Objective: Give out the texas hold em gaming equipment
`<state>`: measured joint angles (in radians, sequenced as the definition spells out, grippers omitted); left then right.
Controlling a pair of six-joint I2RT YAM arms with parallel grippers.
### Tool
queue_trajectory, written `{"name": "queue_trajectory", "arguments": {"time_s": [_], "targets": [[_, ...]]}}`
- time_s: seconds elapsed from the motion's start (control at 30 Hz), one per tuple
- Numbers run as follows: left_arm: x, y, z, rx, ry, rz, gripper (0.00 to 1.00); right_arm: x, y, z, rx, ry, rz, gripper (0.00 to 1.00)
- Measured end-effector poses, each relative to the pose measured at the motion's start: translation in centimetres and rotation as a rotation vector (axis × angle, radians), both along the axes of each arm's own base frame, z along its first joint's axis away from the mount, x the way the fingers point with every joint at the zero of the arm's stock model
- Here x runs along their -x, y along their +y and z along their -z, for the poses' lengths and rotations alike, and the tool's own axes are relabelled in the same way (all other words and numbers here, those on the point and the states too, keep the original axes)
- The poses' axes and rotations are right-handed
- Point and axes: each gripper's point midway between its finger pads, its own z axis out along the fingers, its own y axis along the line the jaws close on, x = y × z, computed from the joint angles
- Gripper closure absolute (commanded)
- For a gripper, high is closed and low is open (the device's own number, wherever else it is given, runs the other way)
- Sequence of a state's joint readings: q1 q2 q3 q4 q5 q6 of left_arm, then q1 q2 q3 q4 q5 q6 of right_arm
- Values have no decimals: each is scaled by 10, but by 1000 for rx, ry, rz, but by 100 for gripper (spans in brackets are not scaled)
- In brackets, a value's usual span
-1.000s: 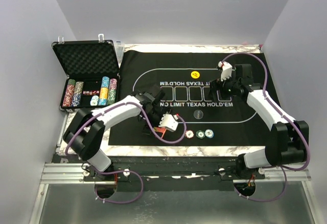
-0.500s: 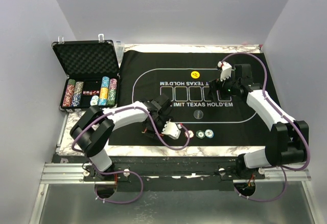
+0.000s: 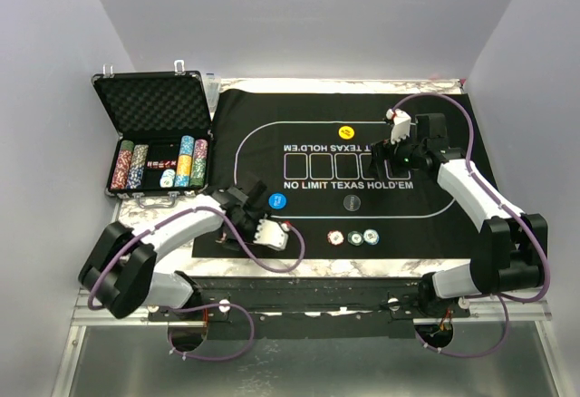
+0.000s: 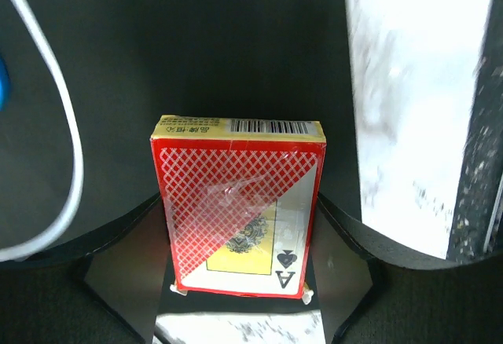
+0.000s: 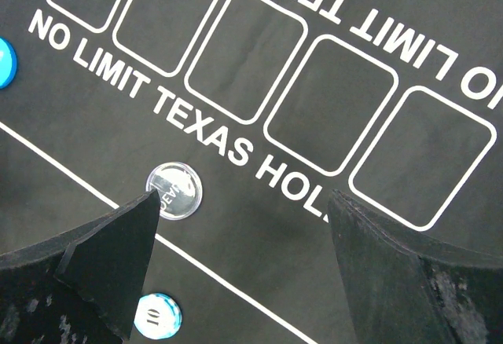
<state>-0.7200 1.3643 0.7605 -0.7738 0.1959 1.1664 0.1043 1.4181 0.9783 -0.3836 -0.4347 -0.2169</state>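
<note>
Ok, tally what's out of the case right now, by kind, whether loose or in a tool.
Button discs: 3 (blue, yellow, dark)
Poker chips: 3
Card box: 1, between the fingers of the left tool
Total: 7

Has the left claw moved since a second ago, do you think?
Yes. The left claw slid leftward, away from the three chips, uncovering the blue disc.
</note>
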Motion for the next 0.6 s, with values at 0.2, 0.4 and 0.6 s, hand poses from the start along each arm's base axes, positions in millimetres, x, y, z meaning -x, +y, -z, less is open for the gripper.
{"name": "queue_trajectory", "arguments": {"time_s": [0.2, 0.4, 0.6], "targets": [[-16, 67, -3, -27, -40, -194, 63, 0, 0, 0, -1, 0, -1, 10], [-18, 109, 4, -56, -24, -313, 61, 1, 1, 0, -4, 1, -5, 10], [-22, 121, 10, -57, -30, -348, 45, 1, 1, 0, -6, 2, -7, 9]]}}
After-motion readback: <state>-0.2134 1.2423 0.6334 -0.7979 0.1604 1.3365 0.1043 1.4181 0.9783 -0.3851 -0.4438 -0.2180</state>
